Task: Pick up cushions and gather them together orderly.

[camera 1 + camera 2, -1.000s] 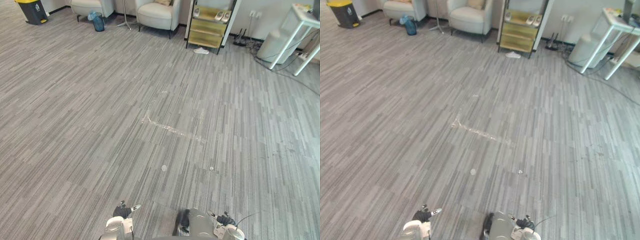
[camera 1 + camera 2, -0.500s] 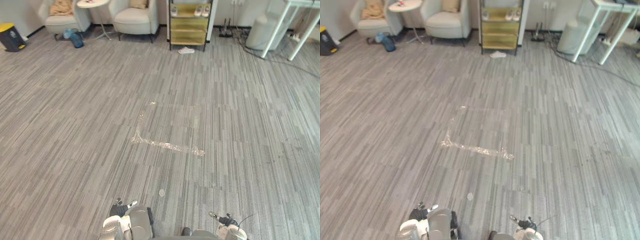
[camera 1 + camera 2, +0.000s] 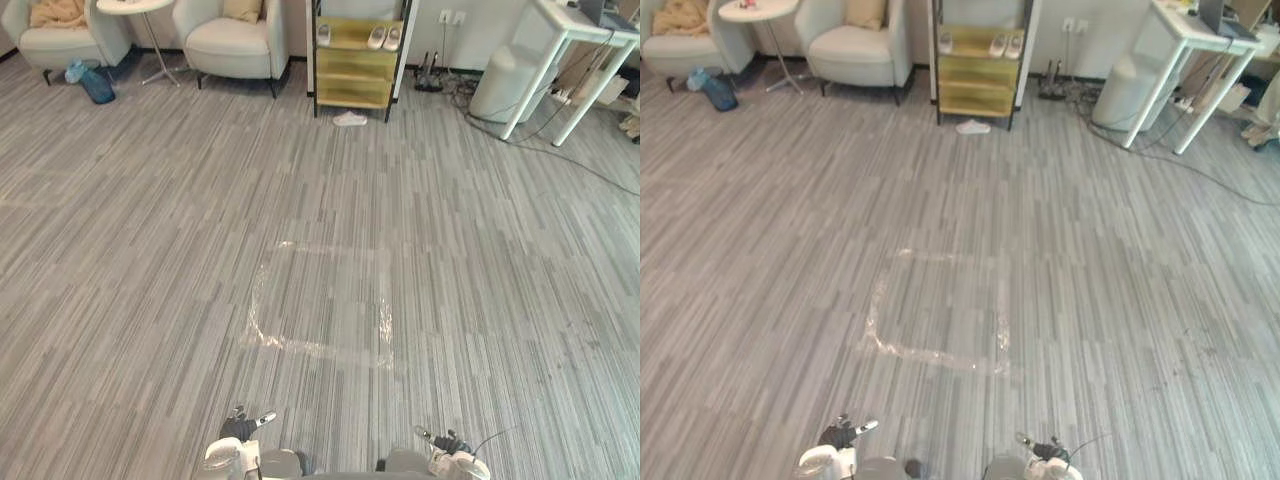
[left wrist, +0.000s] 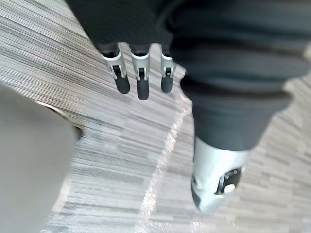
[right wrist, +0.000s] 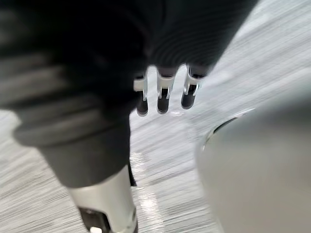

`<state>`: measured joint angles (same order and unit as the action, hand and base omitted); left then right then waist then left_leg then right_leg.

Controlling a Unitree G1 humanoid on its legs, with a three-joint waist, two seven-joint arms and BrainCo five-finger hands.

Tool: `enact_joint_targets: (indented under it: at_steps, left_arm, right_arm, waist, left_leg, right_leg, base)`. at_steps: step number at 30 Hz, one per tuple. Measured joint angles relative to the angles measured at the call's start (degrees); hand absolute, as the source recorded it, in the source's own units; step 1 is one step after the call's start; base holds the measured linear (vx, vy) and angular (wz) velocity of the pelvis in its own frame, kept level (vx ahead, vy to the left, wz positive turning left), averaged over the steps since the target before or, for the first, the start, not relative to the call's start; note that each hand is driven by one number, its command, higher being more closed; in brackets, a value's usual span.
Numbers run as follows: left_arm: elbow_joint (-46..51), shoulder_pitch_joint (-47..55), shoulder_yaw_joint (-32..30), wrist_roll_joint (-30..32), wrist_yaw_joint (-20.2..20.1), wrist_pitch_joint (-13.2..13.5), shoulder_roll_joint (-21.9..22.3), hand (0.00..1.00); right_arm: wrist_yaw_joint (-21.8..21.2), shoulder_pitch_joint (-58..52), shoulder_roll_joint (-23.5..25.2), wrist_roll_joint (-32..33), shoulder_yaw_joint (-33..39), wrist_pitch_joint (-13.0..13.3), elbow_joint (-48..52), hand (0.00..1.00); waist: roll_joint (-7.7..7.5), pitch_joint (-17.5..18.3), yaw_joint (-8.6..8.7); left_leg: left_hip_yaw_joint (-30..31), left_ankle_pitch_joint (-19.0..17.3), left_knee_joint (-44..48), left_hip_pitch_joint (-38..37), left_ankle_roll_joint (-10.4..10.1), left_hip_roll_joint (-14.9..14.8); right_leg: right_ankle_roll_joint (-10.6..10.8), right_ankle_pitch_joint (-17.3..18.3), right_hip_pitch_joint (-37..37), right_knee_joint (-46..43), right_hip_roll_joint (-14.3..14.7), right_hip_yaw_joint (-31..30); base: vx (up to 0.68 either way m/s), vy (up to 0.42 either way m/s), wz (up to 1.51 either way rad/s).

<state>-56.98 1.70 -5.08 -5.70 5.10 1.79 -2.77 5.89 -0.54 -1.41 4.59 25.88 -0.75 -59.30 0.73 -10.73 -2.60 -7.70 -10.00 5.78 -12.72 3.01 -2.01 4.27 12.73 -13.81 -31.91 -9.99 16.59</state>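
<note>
Left hand (image 4: 141, 82) and right hand (image 5: 163, 97) hang low over the floor (image 3: 420, 200), fingers straight, holding nothing, as nothing lies within reach; a tan cushion (image 3: 243, 9) rests on a pale armchair (image 3: 228, 45) far across it

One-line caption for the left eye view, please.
Left robot hand and right robot hand open above grey carpet; taped rectangle ahead, tan cushion on a far armchair.

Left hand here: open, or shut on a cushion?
Open, holding nothing. Its wrist view shows the left hand with fingers straight and thumb apart, grey carpet beyond them.
</note>
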Motion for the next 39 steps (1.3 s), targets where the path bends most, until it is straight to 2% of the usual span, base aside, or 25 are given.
enact_joint_targets:
  at_steps: [2,3,4,6,8,9,11,12,15,17,18,19,22,24,26,28,30,31,32,33,34,35,37,38,39]
  left_arm:
    - [-0.01,0.02,-0.04,0.69,-0.10,0.08,-0.65,0.00]
    - [-0.21,0.08,-0.03,1.04,-0.09,0.04,-0.36,0.00]
    - [-1.17,0.30,-0.20,1.22,-0.24,0.06,0.64,0.00]
    - [-0.96,1.54,-1.50,1.16,-0.23,0.04,1.45,0.00]
    - [0.07,1.52,-3.66,1.12,-0.33,-0.01,2.36,0.00]
    - [0.51,1.69,-4.11,1.10,-0.39,0.05,2.61,0.00]
    - [2.28,1.77,-3.94,1.14,-0.68,0.26,2.30,0.00]
    - [2.38,1.77,-3.69,1.16,-0.69,0.29,2.15,0.00]
    - [2.96,1.70,-1.70,1.14,-0.75,0.53,1.40,0.00]
    - [2.90,1.53,-1.73,1.11,-0.71,0.49,1.37,0.00]
    - [2.82,1.48,-1.60,1.18,-0.56,0.52,1.38,0.00]
    - [2.69,0.64,-0.51,1.54,-0.40,0.39,0.37,0.00]
    - [1.64,-0.07,-0.18,1.69,-0.47,0.12,-0.83,0.00]
    - [1.28,0.31,0.06,1.70,-0.55,0.09,-0.86,0.00]
    - [0.46,0.50,2.40,1.68,-0.80,0.03,-1.28,0.00]
    - [-0.18,0.60,3.22,1.68,-0.75,-0.25,-1.90,0.00]
    - [-0.21,1.07,3.87,1.70,-0.70,-0.26,-2.25,0.00]
    - [-0.69,0.83,3.88,1.69,-0.69,-0.28,-2.37,0.00]
    - [-0.75,0.66,3.93,1.70,-0.68,-0.19,-2.39,0.00]
    - [-0.76,0.69,3.95,1.70,-0.67,-0.17,-2.47,0.00]
    - [-0.83,1.00,3.96,1.71,-0.70,-0.17,-3.20,0.00]
    - [-1.18,0.50,3.34,1.63,-0.54,-0.28,-2.31,0.00]
    - [-1.03,0.85,2.79,1.76,-0.66,-0.17,-1.48,0.00]
    - [-1.01,1.23,1.20,1.71,-0.60,-0.05,-0.16,0.00]
    - [-0.87,1.21,1.14,1.71,-0.66,-0.03,-0.09,0.00]
  right_arm:
    - [-0.03,-0.60,-0.33,-0.01,0.59,-0.13,-0.80,0.00]
    - [-0.05,-0.77,-0.59,0.02,1.11,-0.16,-0.97,0.00]
    - [-0.03,-0.31,-1.41,-0.10,2.32,-0.28,-1.53,0.00]
    - [-0.05,-0.10,-1.39,-0.11,3.14,-0.19,-1.61,0.00]
    - [0.09,-0.98,-1.19,0.07,4.00,-0.30,0.04,0.00]
    - [0.18,-0.95,-1.33,0.06,3.77,-0.33,0.07,0.00]
    - [0.34,-1.44,-0.92,0.07,2.16,-0.43,-0.19,0.00]
    - [0.31,-1.34,-0.84,0.08,2.16,-0.45,-0.21,0.00]
    - [0.39,-0.06,-0.87,0.13,2.56,-0.70,-0.62,0.00]
    - [0.39,0.44,-0.93,0.13,3.25,-0.73,-0.67,0.00]
    - [0.52,0.24,-0.96,0.13,3.12,-0.78,-0.76,0.00]
    - [0.46,0.68,-0.43,0.06,2.44,-0.82,-1.50,0.00]
    - [0.44,0.53,-0.14,0.02,2.14,-0.88,-2.30,0.00]
    - [0.25,0.48,-0.42,-0.07,2.07,-0.77,-2.33,0.00]
    - [-0.31,0.32,-0.32,-0.25,0.52,-0.85,-2.45,0.00]
    - [-0.41,0.01,-0.08,-0.58,-0.34,-0.95,-2.41,0.00]
    - [-0.57,-0.44,-0.33,-1.42,-0.44,-0.81,-2.23,0.00]
    - [-0.66,0.02,-0.34,-2.22,-0.57,-0.76,-2.23,0.00]
    - [-0.79,0.32,-0.35,-2.25,-0.76,-0.67,-2.27,0.00]
    - [-0.80,0.42,-0.34,-2.25,-0.83,-0.69,-2.36,0.00]
    - [-0.83,0.21,-0.19,-2.25,-0.95,-0.76,-2.67,0.00]
    - [-0.80,-0.34,-1.09,-2.25,-0.72,-0.77,-3.08,0.00]
    - [-0.68,-0.70,-1.87,-2.23,0.27,-0.78,-3.29,0.00]
    - [-0.70,-0.64,-2.18,-2.20,1.29,-0.73,-3.26,0.00]
    - [-0.69,-0.66,-2.27,-2.20,1.57,-0.74,-3.26,0.00]
  waist:
    - [-1.78,-0.31,0.61]
    - [-1.68,-0.16,0.90]
    - [0.35,0.05,0.32]
    - [1.24,0.68,0.12]
    - [2.81,0.15,0.99]
    - [3.18,0.14,0.70]
    - [2.70,-0.04,-0.86]
    - [2.51,-0.06,-0.85]
    - [2.08,-0.10,-1.06]
    - [2.06,-0.08,-1.24]
    - [1.52,0.35,-2.19]
    - [0.04,0.63,-2.20]
    - [-1.93,0.98,-2.29]
    - [-1.46,1.32,-2.53]
    - [-1.29,1.25,-2.18]
    - [-1.68,1.11,-1.73]
    - [-1.22,0.97,-0.75]
    - [-1.04,0.96,-0.18]
    - [-0.84,0.96,0.05]
    - [-0.91,0.98,0.04]
    - [-2.23,1.19,0.04]
    - [-2.19,0.63,-0.03]
    - [-0.50,1.02,-0.29]
    - [1.00,1.21,-0.44]
    - [0.94,1.21,-0.43]
  left_leg:
    - [3.15,-4.68,-1.40,-4.00,-3.29,-0.05]
    - [4.20,-6.06,-1.60,-5.02,-4.23,-0.62]
    - [5.19,-6.92,-0.85,-6.30,-4.83,-2.41]
    - [6.36,-6.79,8.26,-2.53,-4.75,-3.30]
    - [7.95,-0.76,37.58,10.66,-12.03,-6.74]
    - [7.43,0.19,41.87,12.59,-12.17,-7.69]
    - [1.58,-2.10,51.34,18.98,-8.36,-10.14]
    - [0.41,-2.70,50.41,20.07,-7.87,-10.08]
    - [-4.25,-3.64,26.91,23.64,-7.18,-6.71]
    - [-2.34,4.11,7.47,23.57,-7.01,-3.19]
    - [-1.27,10.83,3.91,23.03,-8.14,-1.80]
    - [-1.37,10.64,3.47,22.14,-5.19,0.38]
    - [-2.79,8.43,7.50,21.97,-1.68,1.64]
    - [-2.78,5.64,7.54,18.40,-1.09,1.90]
    - [-2.54,1.95,4.02,11.22,-1.49,2.68]
    - [-2.16,1.64,1.31,6.40,-1.40,3.73]
    - [-1.79,1.64,-1.52,1.97,-1.40,3.35]
    - [-0.89,1.42,-1.81,0.71,-1.44,2.55]
    - [0.01,0.94,-1.66,0.48,-2.15,1.39]
    - [0.40,0.77,-1.58,0.53,-2.41,1.23]
    - [1.15,0.30,-1.47,0.57,-3.14,1.93]
    - [3.82,-2.36,-0.92,-0.46,-4.46,1.97]
    - [3.82,-2.92,0.21,-0.42,-5.13,0.45]
    - [3.53,-4.29,5.24,1.43,-6.90,-0.67]
    - [3.53,-4.40,8.08,2.82,-7.09,-0.84]
  right_leg:
    - [0.63,-12.92,-0.32,17.56,1.13,-3.33]
    - [-1.06,-15.68,-0.27,16.21,1.73,-3.50]
    - [-3.24,-11.14,-1.46,11.44,3.17,-3.46]
    - [-3.76,-7.25,-1.66,8.63,3.45,-2.99]
    - [-4.74,-4.73,4.50,11.76,5.30,-1.28]
    - [-5.62,-4.34,5.97,12.46,5.82,-1.17]
    - [-6.49,-2.91,14.59,17.04,6.98,-1.22]
    - [-6.40,-2.96,15.90,18.30,6.98,-1.24]
    - [-4.46,-3.59,21.33,24.58,6.29,-1.73]
    - [-2.99,-2.95,23.29,26.91,5.68,-2.35]
    - [-1.78,-2.79,24.53,28.45,5.46,-3.71]
    - [-0.79,-2.80,25.81,29.75,3.90,-4.34]
    - [1.57,-4.51,26.50,27.51,1.60,-6.57]
    - [2.19,-4.84,24.60,18.29,1.17,-8.86]
    - [7.00,-6.21,13.46,-10.44,-1.82,-11.00]
    - [5.31,-3.43,9.58,-19.78,-4.45,-8.60]
    - [3.33,0.04,7.55,-18.13,-4.89,-4.19]
    - [2.10,1.21,6.38,-11.83,-3.55,-2.33]
    - [1.15,0.58,5.04,-1.21,-0.95,-1.59]
    - [0.87,-0.33,4.94,2.09,-0.19,-1.62]
    - [-0.29,-6.98,5.09,12.68,1.61,-3.24]
    - [-3.18,-10.52,5.36,14.27,2.64,-4.04]
    - [-3.10,-9.06,6.10,14.74,3.81,-4.51]
    - [-3.40,-7.51,7.11,16.34,4.78,-4.30]
    - [-3.57,-7.08,7.39,16.65,4.81,-4.26]
  base:
    - [0.44,-0.261,0.85]
    - [0.47,-0.289,0.45]
    - [0.56,-0.318,-0.04]
    - [0.53,-0.316,-0.02]
    - [0.44,-0.237,0.34]
    - [0.46,-0.137,0.03]
    - [0.45,-0.095,-0.20]
    - [0.40,-0.087,-0.14]
    - [0.35,0.008,-0.14]
    - [0.43,0.133,-0.23]
    - [0.61,0.165,-0.18]
    - [0.64,0.161,-0.09]
    - [0.50,0.149,0.08]
    - [0.34,0.129,-0.14]
    - [0.36,0.123,-0.03]
    - [0.37,0.052,0.18]
    - [0.30,0.001,0.19]
    - [0.28,-0.091,0.33]
    - [0.27,-0.120,0.37]
    - [0.33,-0.172,0.40]
    - [0.26,-0.185,0.42]
    - [0.26,-0.184,0.36]
    - [0.25,-0.176,0.10]
    - [0.23,-0.176,-0.02]
    - [0.18,-0.155,-0.02]
